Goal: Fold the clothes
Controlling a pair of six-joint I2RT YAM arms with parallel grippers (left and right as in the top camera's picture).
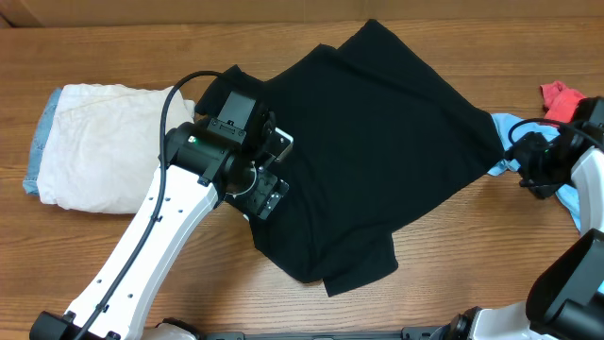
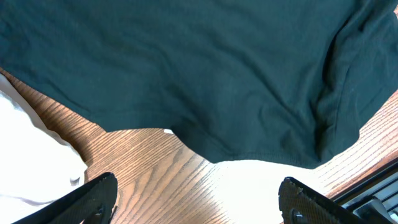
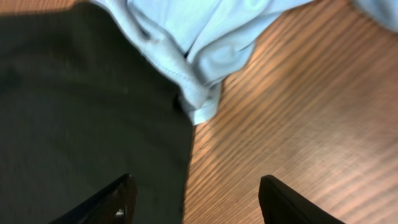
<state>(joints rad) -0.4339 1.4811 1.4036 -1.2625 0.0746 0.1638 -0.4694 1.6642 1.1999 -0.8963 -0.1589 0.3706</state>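
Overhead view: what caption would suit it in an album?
Left arm and right arm flank a rumpled black T-shirt on a table, between a folded cream garment and light blue and red clothes.

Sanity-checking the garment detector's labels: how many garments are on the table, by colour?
black T-shirt: 1
cream garment: 1
light blue garment: 1
red garment: 1
Total: 4
Not counted: the bluish strip at the cream garment's left edge; cannot tell whether it is a separate item.
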